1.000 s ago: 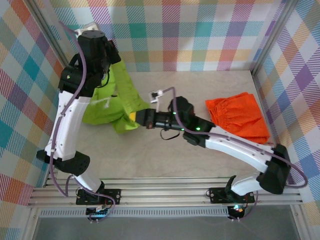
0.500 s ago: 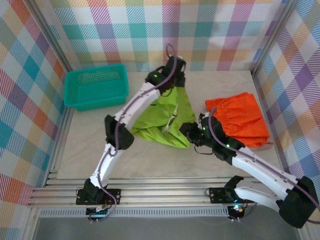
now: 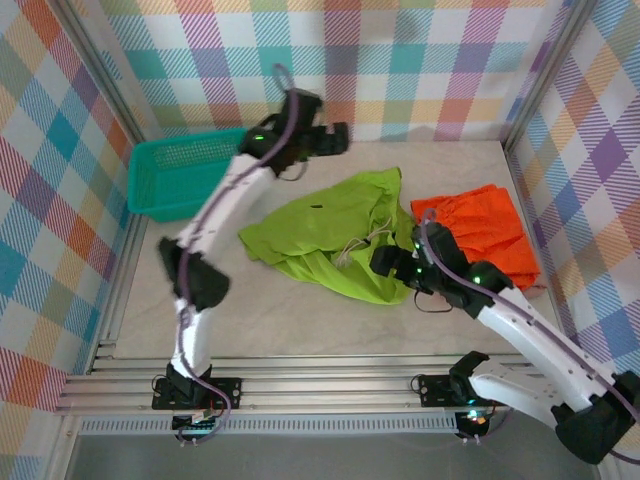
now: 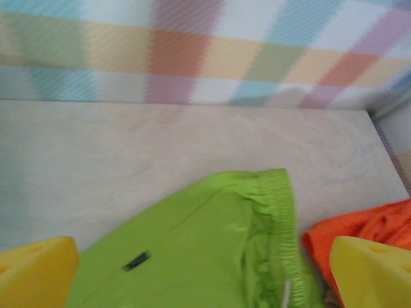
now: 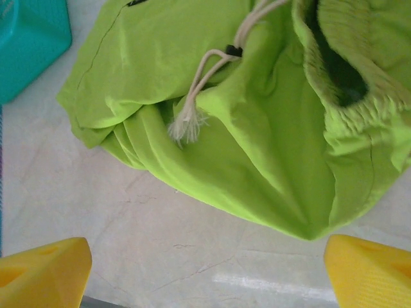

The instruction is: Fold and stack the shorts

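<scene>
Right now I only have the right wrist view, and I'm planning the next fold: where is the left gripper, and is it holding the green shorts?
Observer: The left gripper hangs open over the far side of the table, just past the lime green shorts, holding nothing.
Operator: Anything on the far side of the green pair from me?
Observer: Yes, the orange shorts lie folded at the table's right, close beside the green waistband.
</scene>
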Available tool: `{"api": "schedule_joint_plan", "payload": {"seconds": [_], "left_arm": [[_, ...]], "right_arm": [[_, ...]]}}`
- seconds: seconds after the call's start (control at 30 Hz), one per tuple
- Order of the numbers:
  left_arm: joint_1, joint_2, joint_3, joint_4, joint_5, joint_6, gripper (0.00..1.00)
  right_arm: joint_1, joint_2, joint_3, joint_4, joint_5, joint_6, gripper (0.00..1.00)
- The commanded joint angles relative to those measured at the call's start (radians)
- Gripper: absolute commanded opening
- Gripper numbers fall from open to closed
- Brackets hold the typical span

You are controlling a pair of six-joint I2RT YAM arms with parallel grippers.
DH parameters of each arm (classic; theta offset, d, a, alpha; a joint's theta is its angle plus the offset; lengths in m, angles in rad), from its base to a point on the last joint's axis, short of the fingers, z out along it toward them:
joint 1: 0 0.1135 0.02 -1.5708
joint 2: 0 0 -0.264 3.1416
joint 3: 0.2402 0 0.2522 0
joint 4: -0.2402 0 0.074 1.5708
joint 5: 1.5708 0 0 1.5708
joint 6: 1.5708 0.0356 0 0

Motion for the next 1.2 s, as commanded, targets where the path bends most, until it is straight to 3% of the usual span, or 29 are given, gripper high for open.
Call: {"api": "schedule_joint_plan", "payload": {"seconds": [0.0,0.2,0.37,0.5,0.67,0.83,1.17], "left_arm": [[0.040,-0.220,-0.377,0.106,-0.010,-0.068,0.99],[0.177,-0.485,-0.933,0.251,0.023,-0.175,0.93],[0.306,-0.597,-1.150,0.321,0.053,-0.214,0.93],[0.382,-0.654,-1.180,0.339,0.111,-0.218,0.93],[0.392,-0.621,-1.148,0.296,0.168,-0.175,0.93],[0.384,-0.542,-1.209,0.336,0.232,-0.226,0.89],[0.304,-0.331,-1.174,0.458,0.164,-0.229,0.78]], "right_arm": [[-0.021,0.131,0.085,-0.009,-0.103,-0.193,0.93],[-0.031,0.385,0.213,0.030,-0.272,-0.265,0.92],[-0.031,0.469,0.208,0.116,-0.357,-0.252,0.91],[-0.031,0.495,0.200,0.156,-0.348,-0.254,0.90],[-0.031,0.519,0.219,0.133,-0.311,-0.293,0.90],[-0.031,0.518,0.212,0.109,-0.290,-0.312,0.90],[-0.030,0.467,0.141,0.093,-0.263,-0.320,0.90]]}}
